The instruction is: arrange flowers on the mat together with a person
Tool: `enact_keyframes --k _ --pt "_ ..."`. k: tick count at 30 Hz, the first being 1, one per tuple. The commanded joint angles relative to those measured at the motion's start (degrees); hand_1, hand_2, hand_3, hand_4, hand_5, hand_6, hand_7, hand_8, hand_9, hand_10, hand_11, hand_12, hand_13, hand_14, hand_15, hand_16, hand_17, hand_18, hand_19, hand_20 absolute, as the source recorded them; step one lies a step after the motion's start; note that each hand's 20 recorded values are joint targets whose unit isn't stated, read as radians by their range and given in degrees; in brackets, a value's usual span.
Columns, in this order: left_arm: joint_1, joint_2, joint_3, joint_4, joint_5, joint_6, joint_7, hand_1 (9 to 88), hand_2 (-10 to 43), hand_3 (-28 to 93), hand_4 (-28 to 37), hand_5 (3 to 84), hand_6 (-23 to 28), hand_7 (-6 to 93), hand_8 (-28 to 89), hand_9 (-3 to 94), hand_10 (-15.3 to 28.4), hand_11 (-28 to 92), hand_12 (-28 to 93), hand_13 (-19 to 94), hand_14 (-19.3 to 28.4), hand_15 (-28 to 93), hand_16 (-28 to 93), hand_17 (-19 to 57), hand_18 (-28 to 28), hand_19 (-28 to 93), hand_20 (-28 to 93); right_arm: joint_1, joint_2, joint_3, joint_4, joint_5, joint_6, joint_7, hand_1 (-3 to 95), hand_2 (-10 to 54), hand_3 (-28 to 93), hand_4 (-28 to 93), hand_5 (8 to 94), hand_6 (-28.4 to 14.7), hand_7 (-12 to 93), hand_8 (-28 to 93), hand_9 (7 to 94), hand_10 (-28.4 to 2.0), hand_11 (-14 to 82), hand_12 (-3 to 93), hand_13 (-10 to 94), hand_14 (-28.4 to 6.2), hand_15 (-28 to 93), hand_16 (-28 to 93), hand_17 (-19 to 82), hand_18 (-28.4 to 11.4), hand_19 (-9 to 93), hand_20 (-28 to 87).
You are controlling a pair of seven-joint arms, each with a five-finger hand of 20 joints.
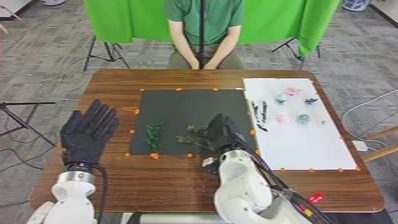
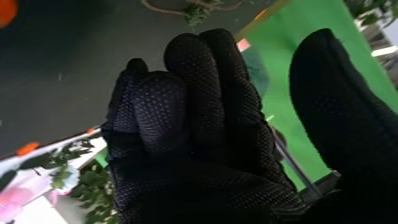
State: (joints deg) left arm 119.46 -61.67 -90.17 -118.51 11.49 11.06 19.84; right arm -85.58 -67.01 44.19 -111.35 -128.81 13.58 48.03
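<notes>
That right hand [image 1: 222, 133] looks partly closed beside the loose leafy sprig [image 1: 188, 140] on the black mat [image 1: 182, 107], lower middle of the head view; I'd lift it straight up, dragging no leaves.

green leafy sprig [image 1: 153, 136] — dark grey mat [image 1: 183, 103], brown wood-grain table [image 1: 116, 192]

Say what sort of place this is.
Most likely a robotics lab or test studio: two white robot arms at a wooden table, a green backdrop beyond it, and black tripods standing on the grey floor.
</notes>
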Motion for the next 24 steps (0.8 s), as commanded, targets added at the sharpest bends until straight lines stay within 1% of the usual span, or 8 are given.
enact_keyframes --k 1,3,6,8,10,12,17,24 --pt "1.7 -0.88 -0.71 -0.05 -0.58 0.49 -0.04 28.0 12.2 76 -28.3 48.8 8.8 14.7 -10 41.2 13.8 21 8 31 15.7 30 -7 -7.1 15.7 38 10 -3.2 4.0 4.2 -2.8 0.9 -6.3 -0.4 37.2 -9.5 76 -22 69.9 -5.6 25 -12 66.7 -19.1 48.2 32.8 54 -20.7 79 32 20 -28.4 77 31" --pt "2.0 -0.81 -0.86 -0.13 -0.68 0.59 0.04 28.0 12.2 76 -28.3 48.9 8.8 14.7 -10 41.2 13.8 21 8 31 15.7 30 -7 -7.1 15.8 38 11 -4.0 4.4 5.0 -3.2 1.6 -7.4 -0.7 37.5 -9.1 76 -21 70.3 -5.6 25 -12 66.7 -19.2 48.2 32.7 54 -20.9 79 32 20 -28.4 77 31" --pt "1.9 -0.82 -0.88 -0.06 -0.77 0.45 -0.07 28.0 12.3 76 -28.3 48.9 8.8 14.8 -10 41.3 13.8 21 8 31 15.7 30 -7 -7.1 15.8 39 11 -4.5 4.6 5.8 -3.7 4.1 -9.0 -1.5 40.0 -5.1 76 -22 71.2 -6.2 24 -1 66.7 -19.2 47.7 32.5 54 -20.8 79 32 20 -28.4 77 31" --pt "1.7 -0.84 -0.87 0.08 -0.6 0.3 -0.24 28.0 12.3 76 -28.3 48.9 8.9 14.7 -10 41.3 13.7 21 8 31 15.7 30 -7 -7.1 15.8 39 11 -5.0 4.8 5.8 -3.8 4.0 -9.3 -2.6 43.9 -1.5 76 -23 72.4 -6.8 23 2 68.1 -19.7 38.4 28.5 53 -20.4 75 30 19 -28.2 76 30" --pt "1.7 -0.79 -0.81 0.05 -0.61 0.27 -0.32 28.0 12.4 76 -28.3 49.0 8.9 14.7 -10 41.4 13.8 21 8 31 15.7 30 -7 -7.1 15.8 39 11 -5.1 4.5 5.9 -4.1 5.2 -10.5 -3.1 44.3 0.0 77 -23 72.6 -6.7 19 1 69.7 -19.3 29.6 23.9 52 -20.2 72 27 19 -27.8 76 28" --pt "1.5 -0.75 -0.55 0.15 -0.6 0.17 -0.5 28.1 12.4 76 -28.3 49.0 8.9 14.7 -10 41.4 13.8 21 8 31 15.7 30 -7 -7.1 15.8 39 11 -5.0 4.2 6.0 -4.5 6.9 -11.7 -2.9 43.0 2.5 79 -23 72.6 -6.8 17 0 70.7 -19.3 24.4 21.2 53 -19.7 70 25 20 -27.3 76 28" --pt "1.4 -0.7 -0.2 0.21 -0.72 0.09 -0.76 28.1 12.5 76 -28.3 49.0 8.9 14.7 -10 41.4 13.8 21 8 31 15.7 30 -7 -7.1 15.8 39 11 -4.6 3.2 5.7 -4.6 9.0 -13.1 -3.7 41.1 6.2 80 -22 73.1 -6.6 16 0 72.9 -19.0 22.9 20.5 56 -19.0 69 25 21 -27.6 77 28" --pt "1.3 -0.75 0.04 0.16 -1.27 0.19 -1.12 28.0 12.6 76 -28.3 49.1 8.9 14.7 -10 41.4 13.8 21 8 31 15.8 30 -7 -7.1 15.9 39 11 -4.1 1.0 5.4 -3.8 10.2 -13.6 -3.9 40.0 7.8 79 -23 72.5 -6.7 16 0 73.5 -19.1 22.3 20.3 56 -19.1 70 26 22 -27.8 78 28"
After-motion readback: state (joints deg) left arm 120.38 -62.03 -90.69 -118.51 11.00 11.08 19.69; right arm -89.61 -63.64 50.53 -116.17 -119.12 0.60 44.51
